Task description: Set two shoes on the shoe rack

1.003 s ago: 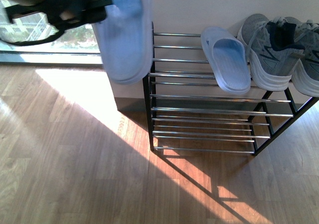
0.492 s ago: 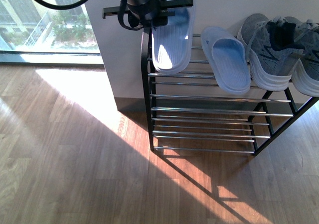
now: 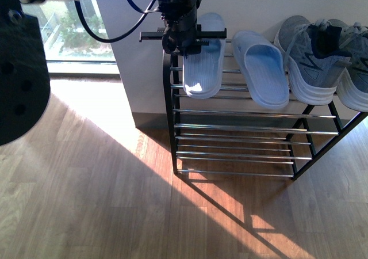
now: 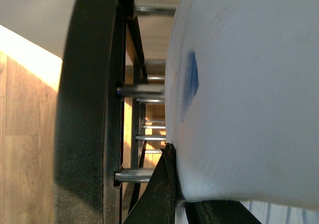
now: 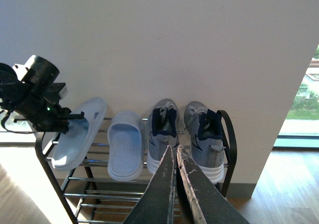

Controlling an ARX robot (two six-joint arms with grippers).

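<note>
Two grey knit sneakers [image 3: 310,57] [image 3: 356,69] stand side by side at the right end of the shoe rack's [image 3: 230,126] top shelf. They also show in the right wrist view [image 5: 162,132] [image 5: 203,134]. My left gripper [image 3: 183,40] is shut on a light blue slipper [image 3: 204,63] that lies on the left end of the top shelf. In the left wrist view the slipper [image 4: 249,84] fills the space beside the left gripper [image 4: 182,204]. My right gripper [image 5: 175,148] is shut and empty, held back from the rack in front of the sneakers.
A second light blue slipper [image 3: 261,69] lies on the top shelf between the held slipper and the sneakers. The rack's lower chrome shelves [image 3: 236,155] hold nothing. A white wall [image 5: 174,45] is behind the rack, a window [image 3: 75,34] to the left, wooden floor [image 3: 86,201] in front.
My left arm has carried the slipper from high at the left of the rack, rightward and down, onto the left end of the top shelf. The other shoes have not moved.
</note>
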